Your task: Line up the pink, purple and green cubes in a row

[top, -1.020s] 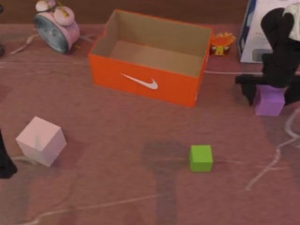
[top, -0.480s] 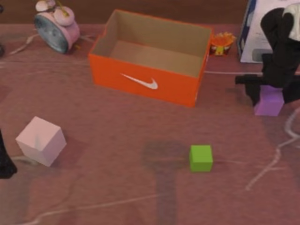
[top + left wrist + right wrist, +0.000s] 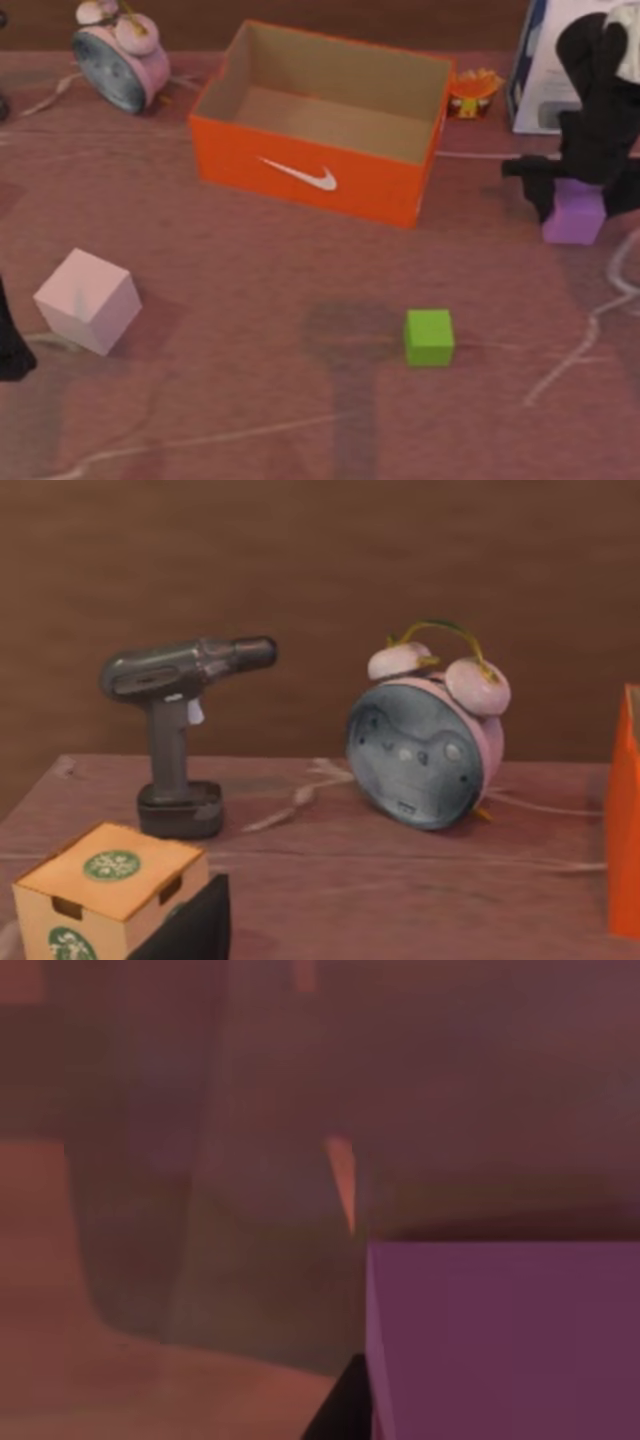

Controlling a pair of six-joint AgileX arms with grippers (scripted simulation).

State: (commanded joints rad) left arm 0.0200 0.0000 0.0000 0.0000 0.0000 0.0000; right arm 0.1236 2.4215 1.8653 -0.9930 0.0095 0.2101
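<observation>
Top view has the right claw down over the purple cube at the worktop's right side, its black fingers straddling the cube's top; whether they are pinching it or just spread around it I cannot tell. Close up in the right wrist view, the purple cube fills one corner. Well apart from it, the green cube sits in the open near the middle front, and the pink cube rests far over on the left, turned at an angle. Behind them stands an open orange box with a white swoosh. A pink alarm clock lies at the back left. Only a dark sliver of the left arm shows at the left edge, parked. Its wrist view shows the alarm clock, a drill and a small carton.
</observation>
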